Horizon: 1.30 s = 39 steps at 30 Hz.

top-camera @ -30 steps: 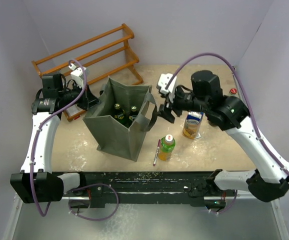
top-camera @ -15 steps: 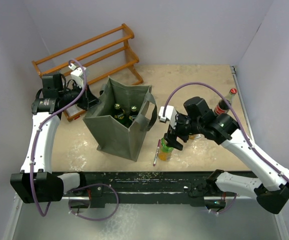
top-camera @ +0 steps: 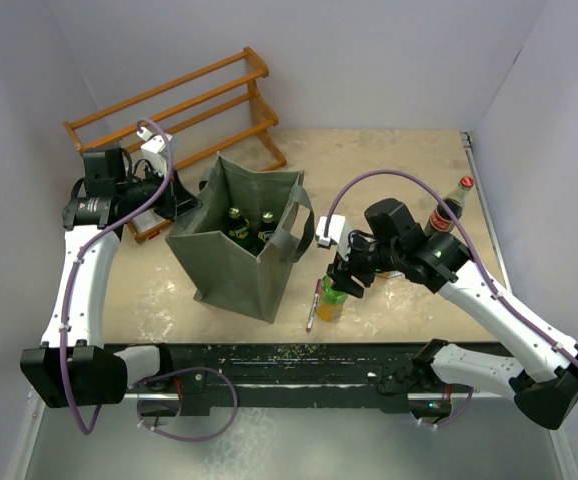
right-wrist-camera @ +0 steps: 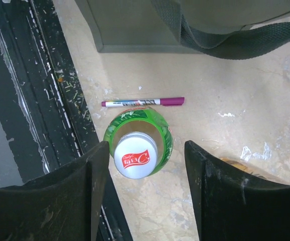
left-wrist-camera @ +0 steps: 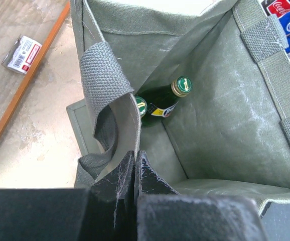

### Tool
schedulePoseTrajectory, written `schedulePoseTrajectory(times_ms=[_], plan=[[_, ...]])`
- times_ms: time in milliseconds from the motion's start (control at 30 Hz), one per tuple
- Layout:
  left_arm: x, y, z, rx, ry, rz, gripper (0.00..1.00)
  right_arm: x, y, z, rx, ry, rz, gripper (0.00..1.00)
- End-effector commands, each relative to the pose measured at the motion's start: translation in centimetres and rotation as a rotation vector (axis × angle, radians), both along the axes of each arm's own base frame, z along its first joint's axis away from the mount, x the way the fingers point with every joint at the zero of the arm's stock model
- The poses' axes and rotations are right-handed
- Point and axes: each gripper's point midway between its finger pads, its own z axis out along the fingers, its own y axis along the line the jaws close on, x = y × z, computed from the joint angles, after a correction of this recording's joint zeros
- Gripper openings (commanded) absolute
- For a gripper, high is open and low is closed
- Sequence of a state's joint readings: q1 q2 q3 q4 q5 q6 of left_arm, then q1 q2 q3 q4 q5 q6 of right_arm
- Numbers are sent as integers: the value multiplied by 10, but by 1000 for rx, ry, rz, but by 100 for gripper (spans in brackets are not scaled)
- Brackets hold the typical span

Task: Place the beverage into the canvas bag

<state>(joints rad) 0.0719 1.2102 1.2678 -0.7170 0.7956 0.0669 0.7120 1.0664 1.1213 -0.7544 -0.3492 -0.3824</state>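
Observation:
The canvas bag [top-camera: 231,268] stands open at mid-left, dark grey-green, with two green glass bottles [top-camera: 239,222] inside; they also show in the left wrist view [left-wrist-camera: 164,99]. My left gripper [top-camera: 176,200] is shut on the bag's [left-wrist-camera: 225,100] near rim, holding the wall fabric between its fingers [left-wrist-camera: 120,173]. A green plastic bottle [top-camera: 331,298] with a white cap stands upright right of the bag. My right gripper [top-camera: 342,275] is open just above it. In the right wrist view the bottle [right-wrist-camera: 138,142] sits between the fingers, close to the left finger [right-wrist-camera: 92,175], not touching.
A magenta pen [top-camera: 312,305] lies beside the green bottle, between it and the bag [right-wrist-camera: 142,102]. A red-capped cola bottle [top-camera: 449,206] stands at the right. A wooden rack [top-camera: 179,100] is behind the bag. The table's black front rail [right-wrist-camera: 44,100] is close.
My right arm swung from beside the bag's handle forward and down, and now hovers over the green bottle. The cola bottle came into view. The left arm has not moved.

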Motion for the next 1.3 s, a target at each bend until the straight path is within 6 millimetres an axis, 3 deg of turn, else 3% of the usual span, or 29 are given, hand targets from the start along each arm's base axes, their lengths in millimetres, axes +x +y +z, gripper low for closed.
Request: schedulePoseTrajectory(times_ms=[0,467,633,700,867,1033,1267], plan=[[-1,1,10,2,-49,-3,0,5,5,4,32,-12,-12,61],[-2,1,8,4,-47,-6,0,6,7,-3,20,1,-5,56],[-3,1,7,8,-47,-3,0,4,8,-3,26,5,6,44],[-3,1,7,9,-47,-5,0,3,8,0,32,3,10,34],[-1,2,7,9,-48,-4,0,10,11,21,64,-36,-9,0],[0,1,8,9,-51,-5,0,25,17,58,108,-88,-52,0],[1,3,8,17,-51,-3,0,52,19,135,163,-202,-149,0]])
